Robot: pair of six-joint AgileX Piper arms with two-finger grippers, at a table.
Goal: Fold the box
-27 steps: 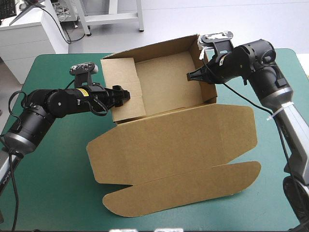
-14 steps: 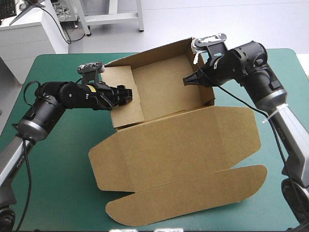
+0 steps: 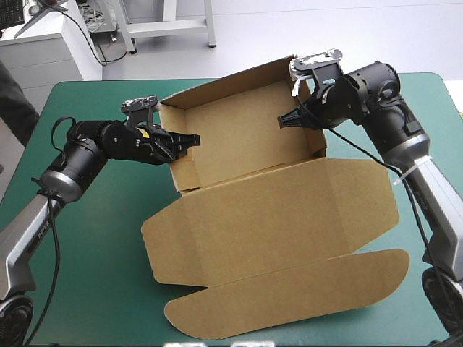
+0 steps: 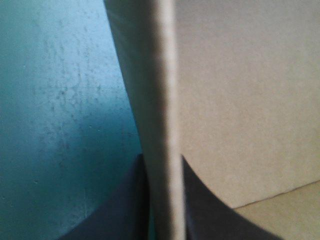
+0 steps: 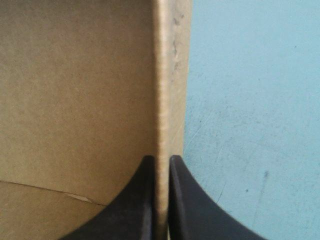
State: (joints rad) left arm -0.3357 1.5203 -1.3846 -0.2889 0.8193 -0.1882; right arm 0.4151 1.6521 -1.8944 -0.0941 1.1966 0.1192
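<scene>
The box (image 3: pixel 239 137) is held above the far half of the table (image 3: pixel 87 238), an open tray of brown board with its walls raised. Its lid (image 3: pixel 275 210) slopes down toward the teal-green cover, spreading toward the near edge. A long rounded flap (image 3: pixel 289 300) runs along the near side of the lid. Inside the tray only its bare brown floor shows, along with the inner finger of each gripper. The left gripper (image 3: pixel 187 141) comes in from the table's left side and is clamped on the tray's left wall (image 3: pixel 184 170), about midway along its top edge. In the left wrist view the two black fingers (image 4: pixel 210 215) stand all but together, with the edge of the board rising between them. One finger is on the cover's side and the other is on the tray's inner side. The right gripper (image 3: pixel 288 121) reaches in from the right and is clamped on the right wall (image 3: pixel 315 144) about midway along it. The right wrist view shows its black fingers (image 5: pixel 135 210) pressed against both faces of that upright wall. There the brown inner face lies to one side and the teal-green cover to the other. The back wall (image 3: pixel 231 83) stands upright between the two held walls, and its top edge runs close to the table's far edge.
</scene>
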